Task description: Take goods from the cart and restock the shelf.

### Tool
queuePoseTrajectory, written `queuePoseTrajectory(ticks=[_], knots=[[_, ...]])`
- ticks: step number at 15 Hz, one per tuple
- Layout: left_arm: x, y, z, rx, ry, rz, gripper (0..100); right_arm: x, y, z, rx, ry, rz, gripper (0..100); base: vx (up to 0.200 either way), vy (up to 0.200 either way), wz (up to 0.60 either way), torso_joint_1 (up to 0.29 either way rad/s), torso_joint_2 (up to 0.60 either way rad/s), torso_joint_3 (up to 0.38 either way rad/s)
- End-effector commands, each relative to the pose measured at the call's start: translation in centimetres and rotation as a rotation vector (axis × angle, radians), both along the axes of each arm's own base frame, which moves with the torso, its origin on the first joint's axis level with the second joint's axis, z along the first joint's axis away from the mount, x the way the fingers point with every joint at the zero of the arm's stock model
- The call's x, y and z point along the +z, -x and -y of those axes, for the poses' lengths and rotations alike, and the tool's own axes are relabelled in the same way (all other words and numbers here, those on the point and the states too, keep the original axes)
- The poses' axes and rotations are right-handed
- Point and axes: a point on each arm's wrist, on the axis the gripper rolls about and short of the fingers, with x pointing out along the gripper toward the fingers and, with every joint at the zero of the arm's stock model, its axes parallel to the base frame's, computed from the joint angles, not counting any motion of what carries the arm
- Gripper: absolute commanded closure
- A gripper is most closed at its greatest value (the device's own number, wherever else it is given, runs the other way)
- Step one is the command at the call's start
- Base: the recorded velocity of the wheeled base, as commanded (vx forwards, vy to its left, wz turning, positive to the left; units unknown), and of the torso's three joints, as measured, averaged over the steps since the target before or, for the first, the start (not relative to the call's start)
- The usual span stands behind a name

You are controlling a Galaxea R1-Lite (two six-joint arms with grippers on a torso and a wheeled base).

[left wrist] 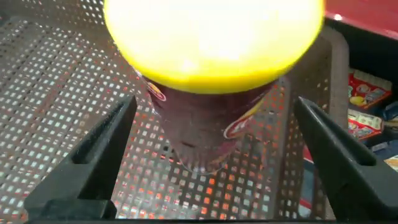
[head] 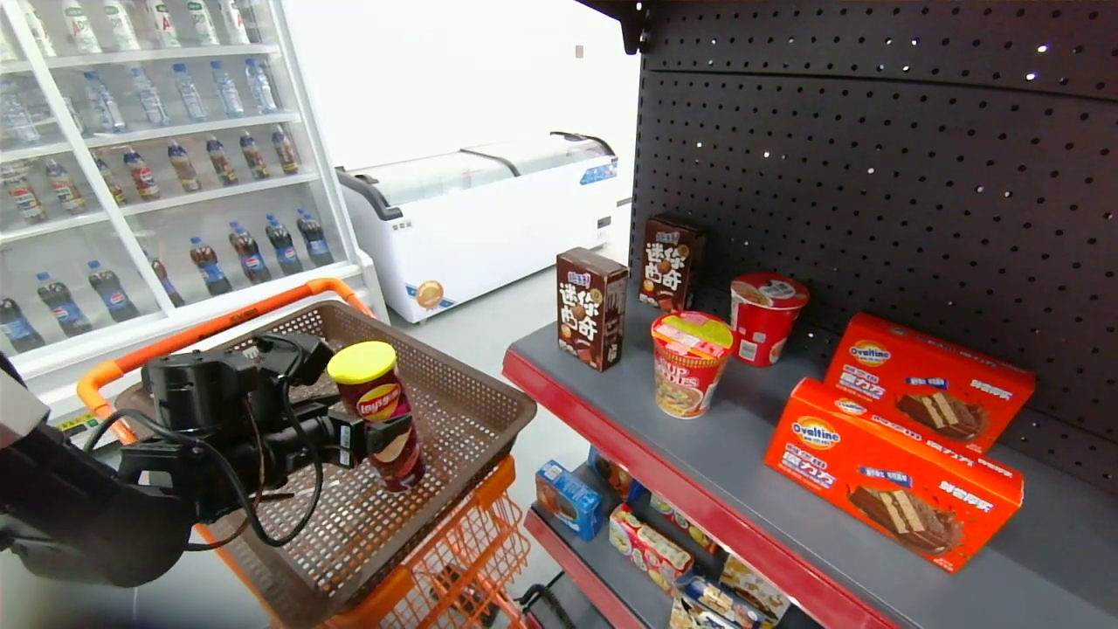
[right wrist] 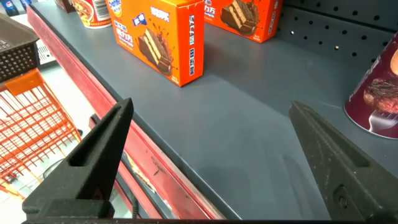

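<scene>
1. The left claw (left wrist: pixel 214 109) is spread wide, one finger on each side of the can (head: pixel 377 411). There is a clear gap on both sides, so it has hold of nothing yet.
2. The can, dark red with a yellow lid, is in the brown basket (head: pixel 489 384) on top of the cart (head: pixel 472 542). It leans slightly and sits toward the basket's right side.
3. The right claw (right wrist: pixel 211 112) is also wide open and empty. It hangs over bare shelf (head: pixel 751 445), near the orange boxes (right wrist: pixel 163 37).
4. Risks, as I judge them:
   - If one finger touches first as the claw closes, it may push the leaning can over onto the mesh.
   - The can wall is round and slick, so a grip that is too light or too high could let it slip or swing.
   - On a low lift toward the right, the can's base may catch the basket rim.
   - The cups (head: pixel 690 362) stand back from the shelf's front edge. A careless placement could knock one over.
</scene>
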Motion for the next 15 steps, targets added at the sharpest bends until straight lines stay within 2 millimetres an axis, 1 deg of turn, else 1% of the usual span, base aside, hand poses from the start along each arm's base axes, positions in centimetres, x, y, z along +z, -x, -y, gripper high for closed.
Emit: queuePoseTrajectory(ticks=[1, 2, 5, 8, 9, 13, 14, 15], knots=[[-2.1, -0.6, 0.1, -0.004, -0.001, -0.048, 0, 0.0, 0.0, 0.0, 0.001, 0.000, 0.001, 0, 0.000, 0.000, 0.00, 0.000, 0.00, 0.000], [-2.7, -1.0, 0.1, -0.002, -0.001, -0.038, 0, 0.0, 0.0, 0.0, 0.002, 0.000, 0.001, 0, 0.000, 0.000, 0.00, 0.000, 0.00, 0.000], [-3.6, -1.5, 0.2, -0.005, -0.001, -0.038, 0, 0.0, 0.0, 0.0, 0.002, 0.000, 0.001, 0, 0.000, 0.000, 0.00, 0.000, 0.00, 0.000], [-3.8, -2.0, 0.3, -0.007, -0.001, -0.036, 0, 0.0, 0.0, 0.0, 0.001, 0.000, 0.001, 0, 0.000, 0.000, 0.00, 0.000, 0.00, 0.000], [-3.8, -2.0, 0.3, -0.007, -0.001, -0.035, 100, 0.0, 0.0, 0.0, 0.002, 0.000, 0.001, 0, 0.000, 0.000, 0.00, 0.000, 0.00, 0.000], [-3.3, -2.6, 0.2, 0.032, -0.027, -0.015, 100, 0.0, 0.0, 0.0, 0.001, 0.000, 0.001, 0, 0.000, 0.000, 0.00, 0.000, 0.00, 0.000], [-3.3, -2.5, 0.2, 0.031, -0.039, -0.014, 100, 0.0, 0.0, 0.0, 0.001, 0.000, 0.001, 0, 0.000, 0.000, 0.00, 0.000, 0.00, 0.000], [-2.8, -2.1, 0.2, 0.023, -0.054, -0.005, 100, 0.0, 0.0, 0.0, 0.001, 0.000, 0.001, 0, 0.000, 0.000, 0.00, 0.000, 0.00, 0.000]])
